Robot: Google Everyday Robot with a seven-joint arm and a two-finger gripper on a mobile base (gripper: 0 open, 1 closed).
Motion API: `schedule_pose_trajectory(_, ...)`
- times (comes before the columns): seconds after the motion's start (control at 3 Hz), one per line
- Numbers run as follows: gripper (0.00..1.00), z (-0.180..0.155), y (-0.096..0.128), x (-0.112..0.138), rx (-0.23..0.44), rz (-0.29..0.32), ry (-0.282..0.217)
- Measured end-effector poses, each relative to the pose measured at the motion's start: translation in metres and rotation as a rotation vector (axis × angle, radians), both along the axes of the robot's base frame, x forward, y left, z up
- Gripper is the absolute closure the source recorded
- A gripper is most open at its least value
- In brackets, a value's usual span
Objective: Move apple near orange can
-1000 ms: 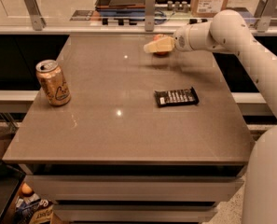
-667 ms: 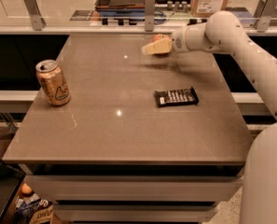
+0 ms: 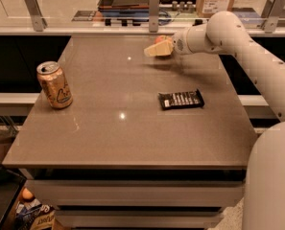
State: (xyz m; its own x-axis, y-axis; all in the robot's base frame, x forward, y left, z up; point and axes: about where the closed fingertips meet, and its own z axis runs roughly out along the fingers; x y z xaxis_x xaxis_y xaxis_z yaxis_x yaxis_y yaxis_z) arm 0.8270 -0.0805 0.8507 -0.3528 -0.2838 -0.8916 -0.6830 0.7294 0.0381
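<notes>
the claw (image 3: 157, 49) hangs over the far right part of the bench (image 3: 108, 143), the apple (image 3: 162, 39) showing just behind it; whether it holds the fruit i cannot tell. the orange can (image 3: 54, 85) stands upright near the left edge, well apart.

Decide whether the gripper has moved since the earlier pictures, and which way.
Yes. The gripper, over the far side of the table, has shifted slightly toward the orange can, measured against the flat black object, which has not moved.
</notes>
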Motion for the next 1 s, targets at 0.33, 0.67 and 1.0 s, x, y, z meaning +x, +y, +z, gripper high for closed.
schedule_pose_trajectory(0.33,0.41,-0.002,0.0029,0.0002,0.0,0.004,0.003)
schedule_pose_trajectory(0.67,0.65,-0.0041,0.0056,0.0004,0.001,0.007,0.006)
schedule_pose_trajectory(1.0,0.87,-0.006,0.0084,0.0006,0.001,0.011,0.008)
